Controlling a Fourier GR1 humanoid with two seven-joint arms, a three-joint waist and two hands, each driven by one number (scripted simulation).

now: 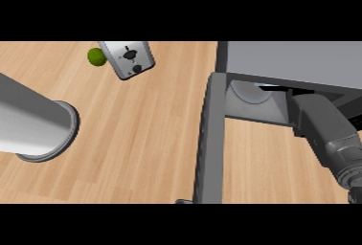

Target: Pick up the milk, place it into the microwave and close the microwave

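At far left stands a grey-white cylindrical object. A green fruit touches a toaster. The microwave door stands open; the right forearm reaches inside, its hand hidden, so I cannot tell its grip. The milk cannot be made out.

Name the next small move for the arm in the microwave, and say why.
Likely draw the right forearm back out of the microwave: it reaches into the cavity, hand and milk hidden under its top, and the door stands open, not yet shut.
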